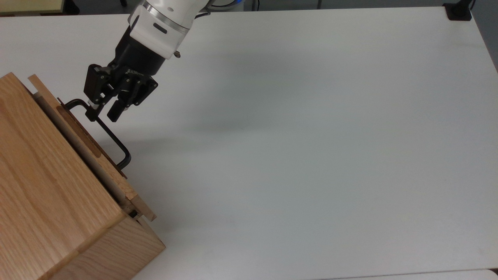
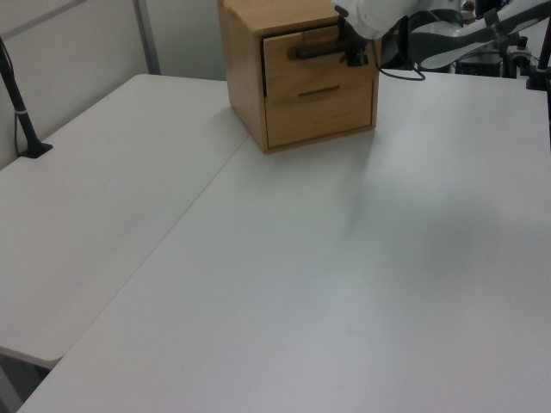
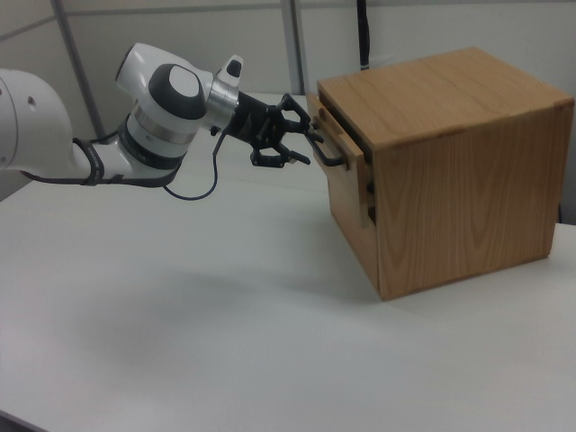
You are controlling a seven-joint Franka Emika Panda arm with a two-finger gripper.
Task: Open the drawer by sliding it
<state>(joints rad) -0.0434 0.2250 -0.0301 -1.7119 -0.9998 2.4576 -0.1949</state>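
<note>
A wooden cabinet stands on a white table, at the top view's lower left corner and at the far end of the table in the left view. The drawer is the upper of two fronts in the left view and sits in the cabinet's top slot. It is pulled out only a little: a narrow dark gap shows between its front panel and the cabinet edge in the top view, and the panel stands slightly proud of the cabinet face in the right view. Its black bar handle runs along the front panel. The arm reaches in from the top view's upper edge and from the right view's left. The gripper is at the end of the handle nearer the top view's top, with its fingers spread apart. One finger lies against the bar near its corner bend, and the other finger is on the table side of the bar, just clear of it. In the right view the black fingers splay out in front of the drawer front, with the upper one at the handle. The lower drawer front is flush with the cabinet.
</note>
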